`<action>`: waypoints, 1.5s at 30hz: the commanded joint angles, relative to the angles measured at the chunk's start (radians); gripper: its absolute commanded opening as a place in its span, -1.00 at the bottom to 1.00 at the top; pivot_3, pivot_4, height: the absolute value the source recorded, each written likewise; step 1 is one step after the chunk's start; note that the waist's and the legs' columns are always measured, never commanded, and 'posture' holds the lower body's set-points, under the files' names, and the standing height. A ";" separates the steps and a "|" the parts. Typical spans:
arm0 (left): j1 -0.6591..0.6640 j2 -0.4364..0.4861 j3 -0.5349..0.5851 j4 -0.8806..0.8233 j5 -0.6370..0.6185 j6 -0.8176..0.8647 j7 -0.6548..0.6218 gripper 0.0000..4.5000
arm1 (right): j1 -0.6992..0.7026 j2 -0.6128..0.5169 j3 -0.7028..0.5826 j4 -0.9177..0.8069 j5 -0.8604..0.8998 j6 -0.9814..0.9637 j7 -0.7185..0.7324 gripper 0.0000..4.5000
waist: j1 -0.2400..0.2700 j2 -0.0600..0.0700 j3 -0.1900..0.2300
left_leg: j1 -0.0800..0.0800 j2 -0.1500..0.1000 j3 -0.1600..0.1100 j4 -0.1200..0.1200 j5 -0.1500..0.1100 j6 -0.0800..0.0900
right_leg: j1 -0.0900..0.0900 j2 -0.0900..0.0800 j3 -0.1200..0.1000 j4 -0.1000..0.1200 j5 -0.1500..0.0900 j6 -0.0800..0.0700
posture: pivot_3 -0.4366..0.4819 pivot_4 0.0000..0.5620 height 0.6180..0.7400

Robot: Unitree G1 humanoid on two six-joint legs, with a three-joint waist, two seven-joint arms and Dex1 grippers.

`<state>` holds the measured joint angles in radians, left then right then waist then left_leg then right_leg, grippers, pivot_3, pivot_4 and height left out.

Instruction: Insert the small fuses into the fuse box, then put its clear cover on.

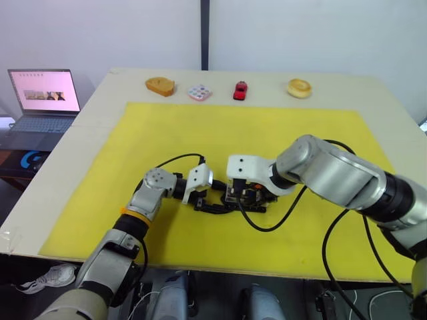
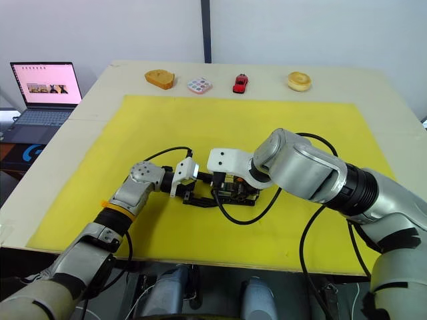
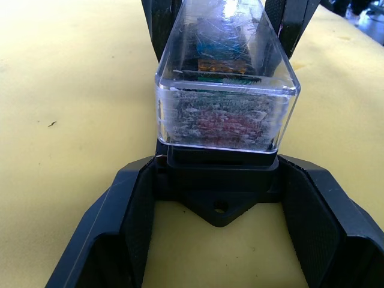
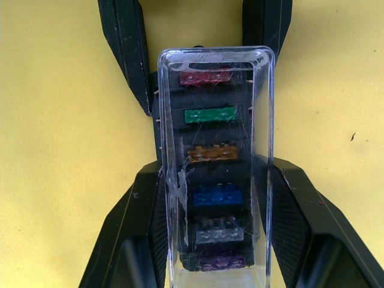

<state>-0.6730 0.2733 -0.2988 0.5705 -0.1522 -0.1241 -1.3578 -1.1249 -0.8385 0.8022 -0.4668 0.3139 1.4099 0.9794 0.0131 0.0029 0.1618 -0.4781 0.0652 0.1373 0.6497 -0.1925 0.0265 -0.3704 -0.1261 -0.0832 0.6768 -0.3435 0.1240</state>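
The fuse box (image 1: 235, 197) sits at the centre of the frame on the yellow mat, with the small fuses (image 4: 209, 114) slotted in and the clear cover (image 4: 214, 162) over them. The left pincer (image 3: 219, 234) still clamps one end, and the right pincer (image 4: 213, 228) is opening to release the other. Judging by this, a pincer catching on withdrawal could lift the cover; whether it has latched is hard to make out.

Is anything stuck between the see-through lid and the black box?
Nothing visible. The clear plastic cover already sits over the black fuse box, with the small coloured fuses in their slots underneath.
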 commanded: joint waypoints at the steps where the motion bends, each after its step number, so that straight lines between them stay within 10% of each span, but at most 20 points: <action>1: 0.032 -0.026 -0.045 0.039 0.043 0.008 0.006 0.13 | -0.005 0.000 -0.006 -0.020 0.020 -0.012 0.007 0.55 | 0.001 0.000 0.000 | 0.000 0.000 0.000 0.000 0.000 0.000 | 0.000 0.000 0.000 0.000 0.000 0.000 | -0.05 -0.47 1.00; 3: 0.033 -0.024 -0.045 0.039 0.044 0.007 0.006 0.13 | -0.008 -0.001 -0.015 -0.023 0.030 -0.010 0.008 0.92 | 0.001 0.000 0.000 | 0.000 0.000 0.000 0.000 0.000 0.000 | 0.000 -0.001 0.000 0.000 0.000 0.000 | -0.05 -0.47 1.00; 22: 0.021 0.029 -0.062 0.001 0.062 0.090 -0.029 0.13 | 0.054 -0.168 -0.239 -0.063 0.103 -0.087 0.072 0.92 | 0.000 0.000 0.000 | 0.000 -0.001 0.000 0.000 0.000 0.000 | 0.000 -0.001 -0.001 0.000 0.000 0.000 | -0.05 -0.47 1.00; 28: 0.026 0.046 -0.061 -0.016 0.070 0.105 -0.028 0.13 | 0.264 -0.160 -0.581 0.031 0.151 -0.259 0.028 0.92 | -0.005 -0.002 -0.001 | 0.000 -0.001 0.000 -0.001 0.000 0.000 | 0.002 0.000 -0.001 -0.003 0.000 0.000 | -0.05 -0.47 1.00; 33: 0.022 0.046 -0.054 -0.025 0.059 0.122 -0.024 0.13 | 0.532 -0.005 -0.833 -0.044 0.293 -0.384 0.012 0.20 | -0.002 -0.004 -0.002 | 0.002 0.000 -0.001 -0.001 0.002 -0.003 | 0.010 0.002 -0.002 -0.006 0.000 0.000 | -0.05 -0.47 1.00; 38: 0.015 0.050 -0.055 -0.020 0.059 0.119 -0.032 0.13 | 0.650 0.069 -0.810 -0.043 0.259 -0.551 -0.003 -0.87 | -0.004 -0.004 -0.002 | 0.002 0.000 -0.002 -0.001 0.000 -0.001 | 0.011 0.003 -0.003 -0.007 0.000 0.000 | -0.05 -0.47 1.00; 45: 0.032 0.061 -0.058 -0.055 0.052 0.134 -0.040 0.13 | 0.669 0.126 -0.788 0.057 0.224 -0.685 -0.013 -0.95 | -0.004 -0.004 -0.002 | 0.003 0.001 -0.002 -0.001 0.001 -0.001 | 0.012 0.004 -0.003 -0.007 0.000 0.000 | -0.05 -0.47 1.00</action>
<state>-0.6774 0.3140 -0.3124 0.5053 -0.1391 -0.0123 -1.3758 -0.4562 -0.7171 0.0300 -0.4194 0.5509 0.7794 0.9648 0.0091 -0.0012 0.1597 -0.4749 0.0660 0.1351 0.6482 -0.1916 0.0252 -0.3588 -0.1221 -0.0859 0.6697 -0.3433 0.1243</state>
